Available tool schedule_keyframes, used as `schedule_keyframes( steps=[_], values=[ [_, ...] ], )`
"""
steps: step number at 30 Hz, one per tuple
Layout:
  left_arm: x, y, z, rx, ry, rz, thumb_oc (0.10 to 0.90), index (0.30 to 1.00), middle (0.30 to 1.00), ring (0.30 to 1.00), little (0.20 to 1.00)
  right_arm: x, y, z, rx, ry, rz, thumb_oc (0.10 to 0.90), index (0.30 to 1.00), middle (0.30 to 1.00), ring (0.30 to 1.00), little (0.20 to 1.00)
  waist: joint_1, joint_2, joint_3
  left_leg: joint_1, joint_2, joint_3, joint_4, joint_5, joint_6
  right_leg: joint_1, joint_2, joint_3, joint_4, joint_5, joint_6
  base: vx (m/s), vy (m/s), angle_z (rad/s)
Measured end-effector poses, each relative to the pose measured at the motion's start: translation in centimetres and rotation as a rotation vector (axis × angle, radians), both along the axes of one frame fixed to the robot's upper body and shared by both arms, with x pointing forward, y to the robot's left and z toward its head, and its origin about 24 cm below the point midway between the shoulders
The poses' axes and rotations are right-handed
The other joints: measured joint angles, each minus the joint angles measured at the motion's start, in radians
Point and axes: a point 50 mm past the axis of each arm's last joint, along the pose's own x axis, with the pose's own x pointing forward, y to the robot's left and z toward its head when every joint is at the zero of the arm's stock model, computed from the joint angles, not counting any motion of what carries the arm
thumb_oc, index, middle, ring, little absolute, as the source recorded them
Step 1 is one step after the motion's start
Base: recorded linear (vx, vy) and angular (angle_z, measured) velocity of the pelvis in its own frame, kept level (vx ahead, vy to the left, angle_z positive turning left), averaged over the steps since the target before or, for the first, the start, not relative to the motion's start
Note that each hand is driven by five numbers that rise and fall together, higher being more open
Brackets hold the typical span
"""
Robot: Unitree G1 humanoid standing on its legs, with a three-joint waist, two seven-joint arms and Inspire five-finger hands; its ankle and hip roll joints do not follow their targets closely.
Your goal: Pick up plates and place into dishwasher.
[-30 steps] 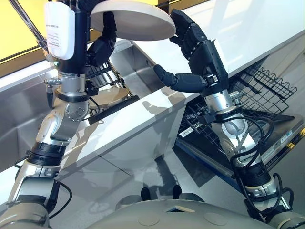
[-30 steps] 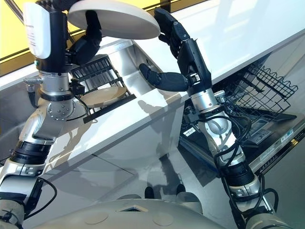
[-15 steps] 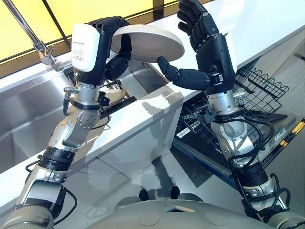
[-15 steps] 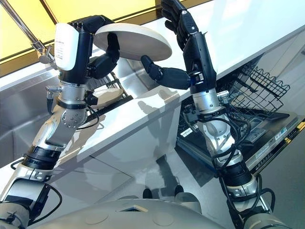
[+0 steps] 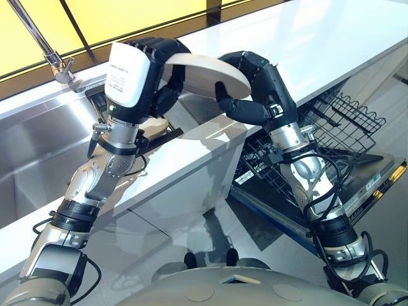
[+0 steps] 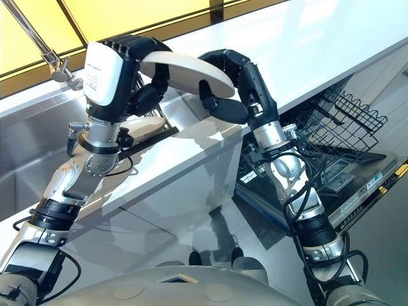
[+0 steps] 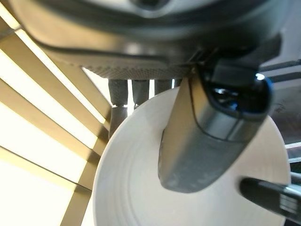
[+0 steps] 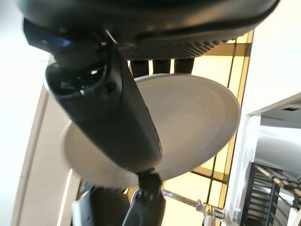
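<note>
White countertop (image 5: 331,38) runs along a steel sink (image 5: 38,153), faucet (image 5: 44,54) at the far left edge, yellow-lit windows (image 5: 121,16) behind. Below the counter, on my right side, the dishwasher (image 5: 357,185) stands open w/ its black wire rack (image 5: 344,118) pulled out.

Task item: a pale round plate (image 5: 204,73), held up in the air above the counter edge, between sink and dishwasher, steeply tilted.

My left hand (image 5: 159,60) grips it from the sink side. Thumb (image 7: 202,136) pressed flat across the plate's underside, fingers (image 7: 127,92) curled over the far rim, so clamped on.

My right hand (image 6: 223,86) is closing on it from the opposite side. Thumb (image 8: 117,117) lies across the plate face, fingers (image 8: 155,66) wrap over the rim behind it. Not yet clamped on. Both hands on the same plate, thumbs nearly meeting underneath.

In the sink: a dark dish rack (image 5: 137,124) w/ a 2nd plate (image 6: 137,127) lying in it, just below my left wrist.
</note>
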Motion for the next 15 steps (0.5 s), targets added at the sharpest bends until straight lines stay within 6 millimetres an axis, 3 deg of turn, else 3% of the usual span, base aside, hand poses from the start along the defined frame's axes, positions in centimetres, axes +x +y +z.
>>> schedule_keyframes(
  steps=[7, 11, 12, 13, 15],
  values=[
    [-0.2, -0.6, -0.8, -0.048, 0.051, -0.042, 0.1, 0.3, 0.3, 0.3, 0.2, 0.0, -0.3, -0.1, 0.018, -0.002, -0.031, 0.1, 0.3, 0.3, 0.3, 0.2, -0.002, -0.002, 0.001, 0.0, -0.001, -0.004, 0.0, 0.0, 0.001, 0.001, -0.001, -0.006, 0.0, 0.0, 0.0, 0.01, -0.011, 0.01],
    [-0.6, -0.8, -2.3, -0.076, 0.151, -0.065, 0.1, 0.3, 0.3, 0.3, 0.2, -0.5, -0.5, -1.5, 0.016, 0.051, -0.04, 0.1, 0.3, 0.3, 0.3, 0.2, -0.002, -0.004, 0.002, 0.0, -0.001, -0.003, 0.0, 0.0, 0.001, 0.001, -0.001, -0.006, 0.0, 0.0, 0.0, 0.02, -0.039, 0.0],
    [-0.8, -0.7, -2.8, -0.079, 0.189, -0.075, 0.254, 0.432, 0.432, 0.432, 0.354, -0.7, -0.6, -2.1, 0.014, 0.074, -0.04, 0.1, 0.3, 0.3, 0.3, 0.2, -0.001, -0.005, 0.002, 0.0, -0.001, -0.003, 0.0, 0.0, 0.001, 0.0, -0.001, -0.006, -0.001, -0.001, 0.001, 0.01, -0.045, -0.01],
    [-1.0, -0.7, -3.2, -0.084, 0.223, -0.083, 0.8, 0.9, 0.9, 0.9, 0.9, -0.9, -0.6, -2.5, 0.012, 0.093, -0.039, 0.1, 0.3, 0.3, 0.3, 0.2, -0.002, -0.006, 0.003, 0.0, 0.0, -0.002, 0.0, 0.0, 0.001, 0.0, -0.001, -0.006, -0.002, -0.002, 0.003, 0.01, -0.035, -0.02],
    [-1.1, -0.6, -3.9, -0.112, 0.313, -0.108, 0.8, 0.9, 0.9, 0.9, 0.9, -1.2, -0.8, -3.4, 0.008, 0.127, -0.041, 0.1, 0.3, 0.3, 0.3, 0.2, -0.001, -0.008, 0.004, 0.0, -0.001, -0.002, 0.0, 0.0, 0.001, 0.0, -0.001, -0.005, -0.004, -0.003, 0.004, 0.02, -0.034, -0.01]
  ],
)
